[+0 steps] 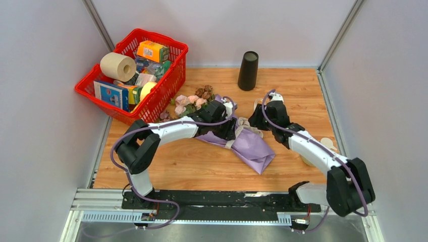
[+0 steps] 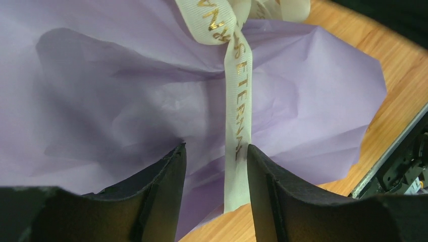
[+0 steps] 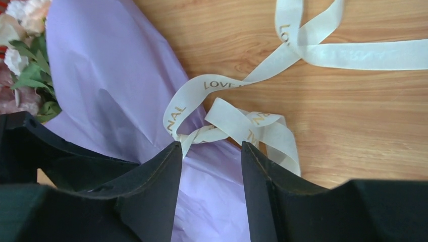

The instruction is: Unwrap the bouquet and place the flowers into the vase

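Pale grey walls [image 1: 45, 151] close in the left, far and right sides of a wooden table [image 1: 202, 166], and a black mounting rail [image 1: 217, 199] runs along its near edge at 6 o'clock. At 10 o'clock a red basket [image 1: 164, 96], full of boxes and a paper roll [image 1: 117, 66], sits in the board's far-left corner. Just beside it, toward the centre, lie the flowers [image 1: 191, 102], their pink and brown heads pointing to 10 o'clock. The bouquet [image 1: 252, 146] lies flat mid-table. Its lilac paper [image 2: 126, 91] tapers toward 4 o'clock, and the cream ribbon [image 2: 237, 111] crosses it. The left gripper [image 2: 216, 166] hangs over the wrap, released, with the ribbon band lying in the gap close against one finger. The vase [image 1: 248, 70] stands upright at 12 o'clock near the far wall, apart from the rest. The right gripper [image 3: 212, 161] is likewise released, its fingers parted above the ribbon's knot. In its wrist view, loose tails trail over bare wood toward 2 o'clock.
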{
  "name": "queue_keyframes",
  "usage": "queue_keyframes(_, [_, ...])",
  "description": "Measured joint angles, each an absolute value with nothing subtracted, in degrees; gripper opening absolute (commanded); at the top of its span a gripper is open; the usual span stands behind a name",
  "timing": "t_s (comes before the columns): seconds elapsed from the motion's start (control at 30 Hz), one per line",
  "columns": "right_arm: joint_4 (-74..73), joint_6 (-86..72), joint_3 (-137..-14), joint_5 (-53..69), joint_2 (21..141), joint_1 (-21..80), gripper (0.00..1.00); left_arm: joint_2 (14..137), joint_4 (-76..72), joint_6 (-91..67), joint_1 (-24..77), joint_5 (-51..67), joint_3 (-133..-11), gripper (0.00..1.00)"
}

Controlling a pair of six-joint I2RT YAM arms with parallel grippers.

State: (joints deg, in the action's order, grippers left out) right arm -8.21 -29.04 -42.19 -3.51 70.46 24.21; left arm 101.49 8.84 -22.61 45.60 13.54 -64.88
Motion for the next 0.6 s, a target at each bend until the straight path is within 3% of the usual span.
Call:
queue_keyframes(0.27, [-4.9,-30.7,-47.1,4.1,83.3,23.9,0.46,101.8,2.8,-23.6,46.2,14.5,-63.7,0.47])
queue_keyframes(0.47, [-1.8,-32.0,-50.5,6.6,90.4,23.9,0.44,102.5,0.2,-24.6,46.2,15.2,-62.3,0.34])
queue_keyframes(0.6, [-1.5,-32.7,-50.9,6.7,92.6,23.9,0.18,102.7,-1.5,-25.5,46.2,15.4,-61.6,0.09])
